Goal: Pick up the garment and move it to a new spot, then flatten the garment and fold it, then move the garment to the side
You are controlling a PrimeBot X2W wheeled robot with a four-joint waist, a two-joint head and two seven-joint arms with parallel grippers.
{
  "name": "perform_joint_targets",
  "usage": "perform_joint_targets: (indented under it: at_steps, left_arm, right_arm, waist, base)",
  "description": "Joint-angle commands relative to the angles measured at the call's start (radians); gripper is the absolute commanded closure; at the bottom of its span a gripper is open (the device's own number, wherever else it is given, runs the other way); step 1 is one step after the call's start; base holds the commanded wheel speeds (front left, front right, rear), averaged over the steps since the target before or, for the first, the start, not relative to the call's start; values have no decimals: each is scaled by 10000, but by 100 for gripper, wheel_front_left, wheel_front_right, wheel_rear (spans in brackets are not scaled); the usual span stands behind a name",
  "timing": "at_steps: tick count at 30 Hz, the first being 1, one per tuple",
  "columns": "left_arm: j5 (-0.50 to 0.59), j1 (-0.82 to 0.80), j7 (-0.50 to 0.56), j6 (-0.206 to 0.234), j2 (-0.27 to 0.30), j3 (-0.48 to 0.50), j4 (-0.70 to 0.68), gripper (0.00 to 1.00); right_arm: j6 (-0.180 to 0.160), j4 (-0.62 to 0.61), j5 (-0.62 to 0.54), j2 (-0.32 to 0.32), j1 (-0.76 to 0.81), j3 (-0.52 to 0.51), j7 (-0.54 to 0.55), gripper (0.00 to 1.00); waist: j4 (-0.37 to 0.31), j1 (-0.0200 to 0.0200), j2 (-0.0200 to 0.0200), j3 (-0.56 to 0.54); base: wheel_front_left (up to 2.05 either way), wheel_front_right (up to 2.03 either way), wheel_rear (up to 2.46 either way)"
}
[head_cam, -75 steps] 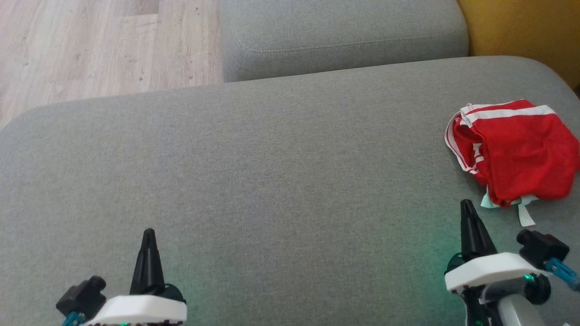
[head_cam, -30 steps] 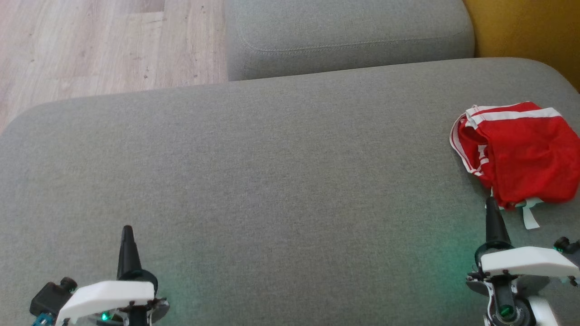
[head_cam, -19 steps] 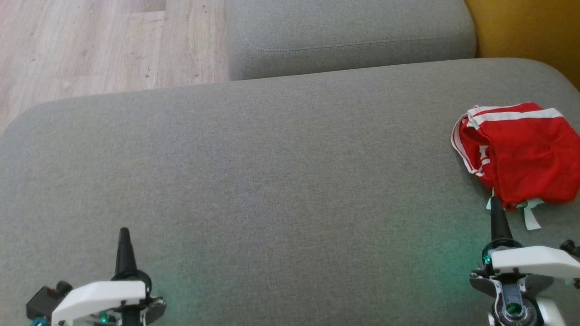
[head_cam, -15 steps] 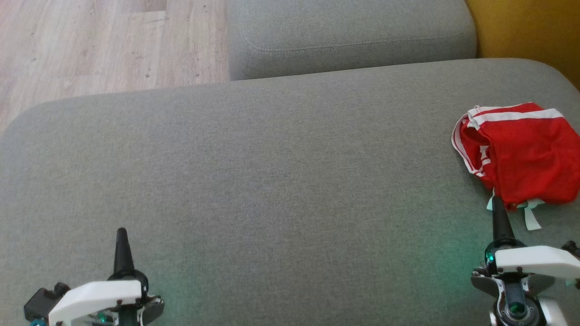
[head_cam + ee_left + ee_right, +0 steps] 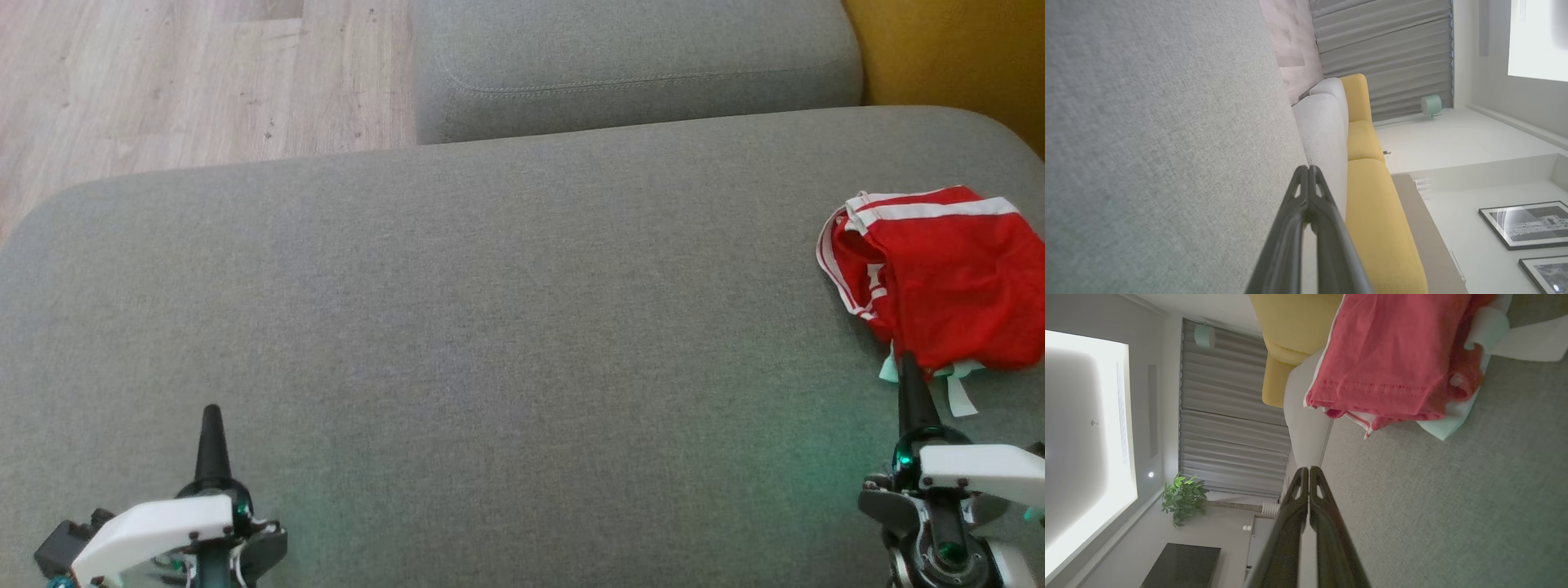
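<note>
As you look down from the head, the red garment [image 5: 947, 278] lies bunched at the far right of the grey cushion [image 5: 490, 310]. Its white-striped band is turned away from the robot, and a pale green trim [image 5: 887, 370] pokes out at the near edge. The right gripper [image 5: 906, 361] stands just below that edge, its two fingers pressed into one dark point. The tip meets the trim in this view, and you cannot tell from here whether it touches. The left gripper [image 5: 211, 411] is well apart from the garment, at the lower left over bare cushion. It is likewise drawn to a single point and carries nothing. A second cushion [image 5: 637, 65] and wood floor [image 5: 163, 82] lie beyond.

From the left wrist, your fingers [image 5: 1290, 228] meet at the tips with nothing between them. Grey cushion runs alongside them, and a yellow sofa [image 5: 1372, 196] shows past the tips.

From the right wrist, the fingers [image 5: 1331, 531] are together as well, tip against tip and empty. The garment sits ahead and to the upper right of them, red cloth over the pale green trim, resting on the cushion. A strip of bare grey shows between the tips and the nearest fold, so they are near it but not in contact.
</note>
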Motion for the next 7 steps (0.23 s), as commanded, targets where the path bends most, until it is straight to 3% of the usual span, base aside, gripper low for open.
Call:
perform_joint_targets:
  at_steps: [1, 7]
  left_arm:
    - [-307, -513, 83, 11, 123, 406, -358, 100]
    - [-789, -554, 231, 12, 121, 508, -362, 100]
  right_arm:
    - [-6, -440, 398, -32, -502, 121, 116, 100]
    - [-6, -503, 999, -32, -503, 53, 261, 100]
  waist:
    - [7, 0, 0, 1]
    - [25, 0, 0, 3]
  base:
    - [0, 0, 0]
    - [0, 0, 0]
